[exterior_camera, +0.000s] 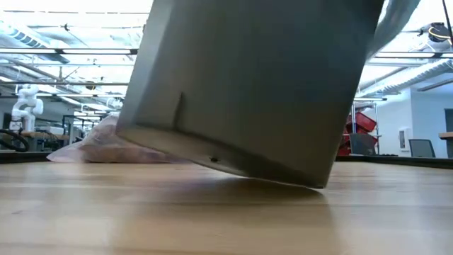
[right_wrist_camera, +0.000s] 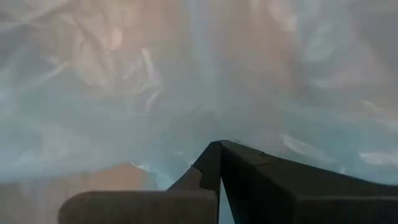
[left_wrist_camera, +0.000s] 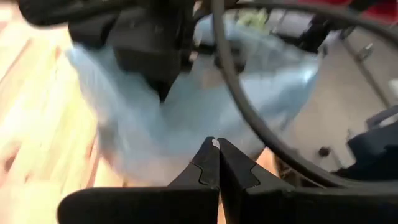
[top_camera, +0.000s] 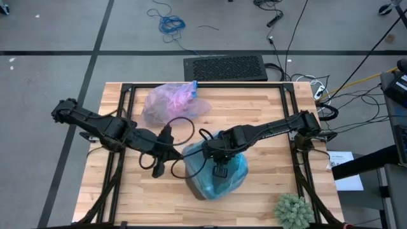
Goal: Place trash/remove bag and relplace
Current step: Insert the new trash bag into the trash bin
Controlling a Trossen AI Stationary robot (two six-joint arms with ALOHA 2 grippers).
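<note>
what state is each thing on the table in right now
bin: tilted, one bottom edge lifted off the table, lined with the blue bag
blue bag: draped over the bin
pink bag: out of the bin, crumpled at the table's far side
left gripper: shut, beside the bin
right gripper: shut, inside the blue bag

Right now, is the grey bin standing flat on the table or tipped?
Tipped. In the low view one bottom edge of the grey bin is lifted off the table, with a gap under it.
</note>
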